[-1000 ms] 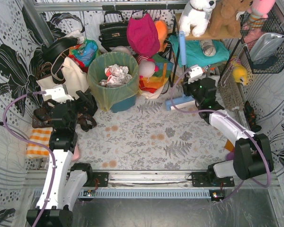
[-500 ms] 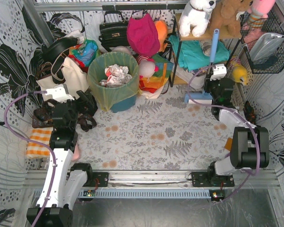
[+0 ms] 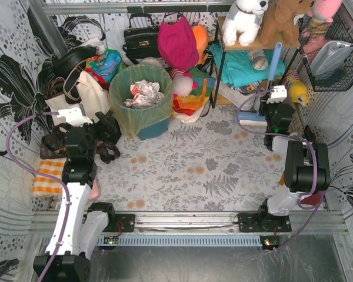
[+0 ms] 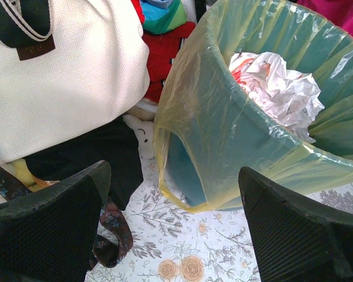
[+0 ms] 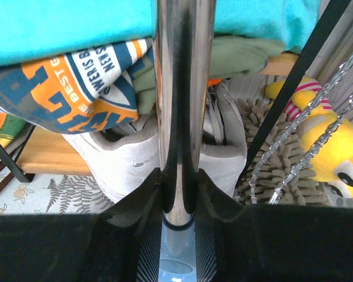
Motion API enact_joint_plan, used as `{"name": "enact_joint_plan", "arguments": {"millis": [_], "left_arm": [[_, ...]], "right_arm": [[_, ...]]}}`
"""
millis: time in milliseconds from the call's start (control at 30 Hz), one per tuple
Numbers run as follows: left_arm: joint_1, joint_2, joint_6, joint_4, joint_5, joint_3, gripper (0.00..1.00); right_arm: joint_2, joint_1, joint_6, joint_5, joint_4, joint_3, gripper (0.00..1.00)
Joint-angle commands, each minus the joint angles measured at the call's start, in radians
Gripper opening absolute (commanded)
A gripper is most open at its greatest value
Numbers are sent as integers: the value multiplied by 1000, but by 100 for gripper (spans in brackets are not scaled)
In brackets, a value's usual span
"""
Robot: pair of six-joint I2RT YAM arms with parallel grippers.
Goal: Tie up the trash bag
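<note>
The right fingers (image 5: 129, 229) have carried their chrome pole (image 5: 177, 88) farther from the bin (image 3: 153, 126), out to the far right. Left of the bin, the left fingers (image 4: 47, 235) stand wide, holding nothing, aimed at it. The trash bag (image 3: 121, 101) lines the bin at the counter's (image 3: 182, 170) back left. It stands upright with its long axis vertical, mouth gaping upward, rim folded over the bin's edge and crumpled paper (image 3: 142, 93) inside. Far right, the right fingers clamp the near-upright pole.

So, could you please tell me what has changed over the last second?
The right gripper, shut on the mop, has carried it rightward across the front of the shelf. The left gripper stayed open by the bin. The trash bag is unmoved, still lining it.
</note>
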Motion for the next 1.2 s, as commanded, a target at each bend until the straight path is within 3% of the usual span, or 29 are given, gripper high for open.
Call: {"name": "enact_joint_plan", "arguments": {"millis": [0, 100, 300, 733, 867, 1000, 1167], "left_arm": [[8, 11, -3, 49, 3, 2, 98], [9, 16, -1, 49, 1, 2, 98], [9, 31, -4, 33, -3, 10, 98], [10, 25, -4, 19, -24, 19, 98], [10, 27, 4, -9, 7, 40, 98], [8, 25, -34, -80, -57, 73, 98], [8, 67, -92, -213, -61, 179, 98]], "right_arm": [[37, -10, 28, -59, 262, -13, 2], [71, -10, 41, -84, 312, -27, 10], [78, -10, 62, -53, 349, -49, 43], [-211, -10, 52, 62, 70, -90, 80], [-342, -9, 139, 32, -116, -108, 83], [-449, -2, 354, -31, -376, -74, 82], [-468, 43, 527, -105, -608, 50, 81]]}}
